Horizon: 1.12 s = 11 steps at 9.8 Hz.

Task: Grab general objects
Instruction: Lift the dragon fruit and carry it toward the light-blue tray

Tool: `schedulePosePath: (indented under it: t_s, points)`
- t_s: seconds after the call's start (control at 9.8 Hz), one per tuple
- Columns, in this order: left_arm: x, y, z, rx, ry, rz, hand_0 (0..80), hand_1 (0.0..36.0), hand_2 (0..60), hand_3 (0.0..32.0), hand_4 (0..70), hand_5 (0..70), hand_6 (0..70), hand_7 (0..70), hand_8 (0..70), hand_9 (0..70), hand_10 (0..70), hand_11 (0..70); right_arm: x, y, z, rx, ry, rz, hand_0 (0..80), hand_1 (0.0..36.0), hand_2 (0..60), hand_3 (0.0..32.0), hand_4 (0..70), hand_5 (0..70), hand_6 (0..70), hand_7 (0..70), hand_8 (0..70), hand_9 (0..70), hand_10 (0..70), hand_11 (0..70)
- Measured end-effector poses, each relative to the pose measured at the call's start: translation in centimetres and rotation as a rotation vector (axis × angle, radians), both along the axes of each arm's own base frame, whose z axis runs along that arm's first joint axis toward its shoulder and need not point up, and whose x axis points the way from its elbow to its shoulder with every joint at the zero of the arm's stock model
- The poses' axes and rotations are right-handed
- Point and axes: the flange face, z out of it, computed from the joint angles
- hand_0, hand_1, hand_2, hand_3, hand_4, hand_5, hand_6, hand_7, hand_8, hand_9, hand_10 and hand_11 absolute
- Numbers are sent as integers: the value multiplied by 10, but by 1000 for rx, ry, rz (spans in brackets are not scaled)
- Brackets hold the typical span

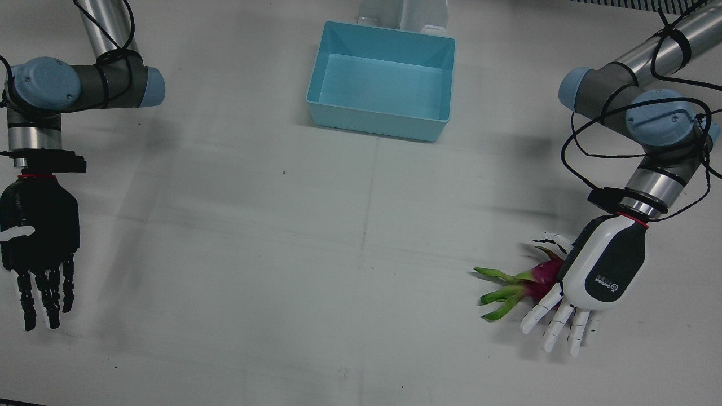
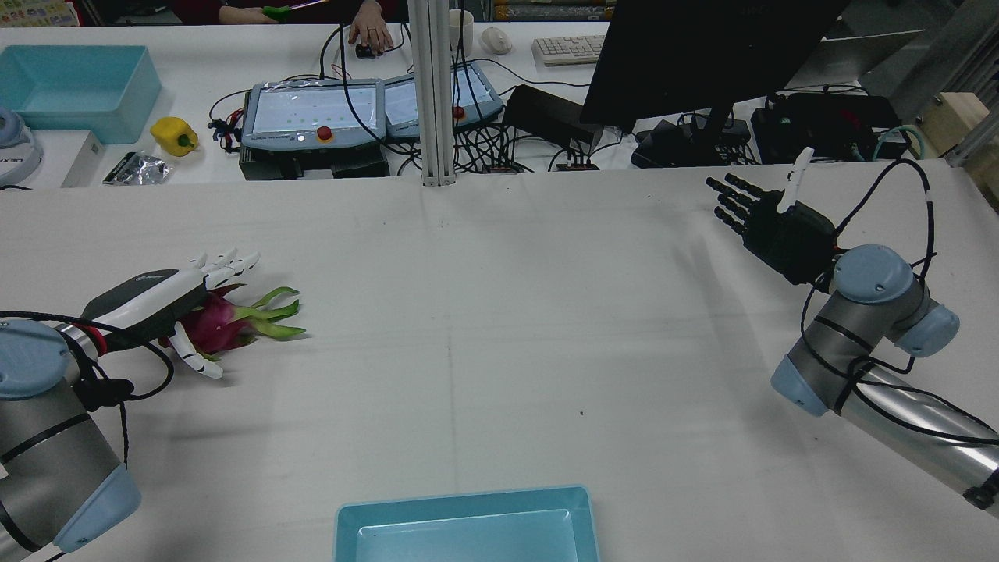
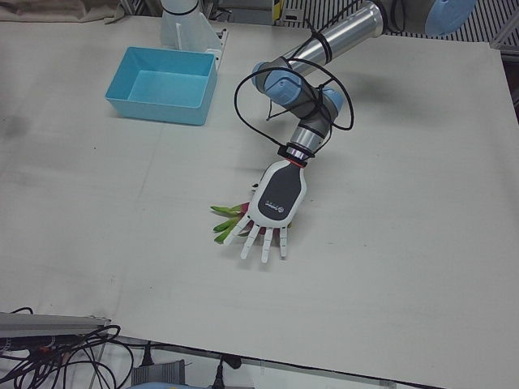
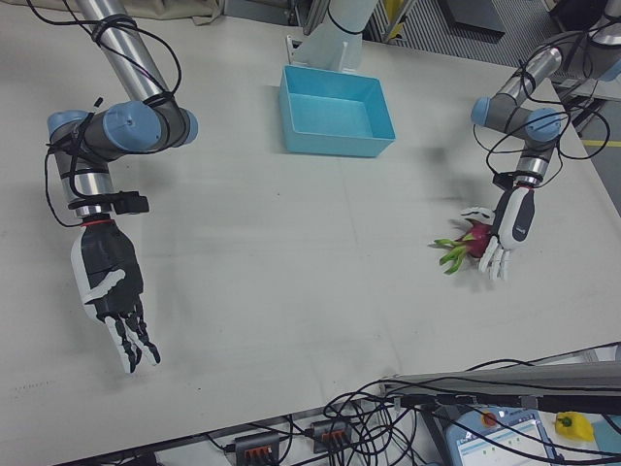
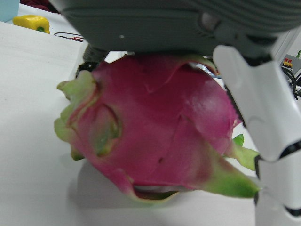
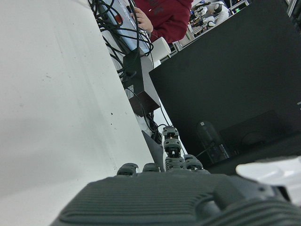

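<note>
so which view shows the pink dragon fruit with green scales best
The left hand view: the pink dragon fruit fills the picture, lying on the table under the white left hand. In the front, rear and both side-front views, that hand covers much of it.

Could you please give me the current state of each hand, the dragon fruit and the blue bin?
left hand: open, fingers spread, palm down over the dragon fruit
right hand: open, holding nothing
dragon fruit: lying on the table, not lifted
blue bin: upright, empty
</note>
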Motion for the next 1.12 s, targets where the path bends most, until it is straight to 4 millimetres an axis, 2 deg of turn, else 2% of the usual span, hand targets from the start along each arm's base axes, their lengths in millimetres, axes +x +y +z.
schedulePosePath:
  t_s: [0.1,0.2,0.31,0.41,0.51,0.61,0.71,0.92,1.12]
  points:
    - [1,0,-1,0,0,0,800,360,600,320,0,0,0,66,60,1,367,566,0,0,0,0,0,0,0,0,0,0,0,0,0,0,0,0,0,0]
    - [2,0,-3,1,1,0,800,360,600,320,0,20,0,151,144,78,559,700,0,0,0,0,0,0,0,0,0,0,0,0,0,0,0,0,0,0]
    - [2,0,-4,4,0,-10,797,360,600,120,22,348,82,287,257,217,700,700,0,0,0,1,0,0,0,0,0,0,0,0,0,0,0,0,0,0]
    - [-1,-1,-4,7,-3,-34,742,360,600,0,598,700,288,415,347,296,700,700,0,0,0,1,0,0,0,0,0,0,0,0,0,0,0,0,0,0]
    - [-3,-1,-5,10,-7,-57,749,360,600,0,700,700,429,359,423,358,700,700,0,0,0,1,0,0,0,0,0,0,0,0,0,0,0,0,0,0]
    - [-5,-2,-6,12,-10,-77,766,360,600,0,700,700,478,305,441,363,700,700,0,0,0,1,-1,0,0,0,0,0,0,0,0,0,0,0,0,0]
    - [-5,-1,-6,13,-13,-89,773,360,600,0,700,700,484,271,448,366,700,700,0,0,0,1,-1,0,0,0,0,0,0,0,0,0,0,0,0,0]
    - [-5,0,-9,17,-13,-105,770,360,600,0,700,700,453,255,444,365,700,700,0,0,0,1,-1,0,0,0,0,0,0,0,0,0,0,0,0,0]
    - [-9,4,-28,32,8,-112,784,360,600,0,700,700,411,234,435,358,700,700,0,0,0,1,0,0,0,0,0,0,0,0,0,0,0,0,0,0]
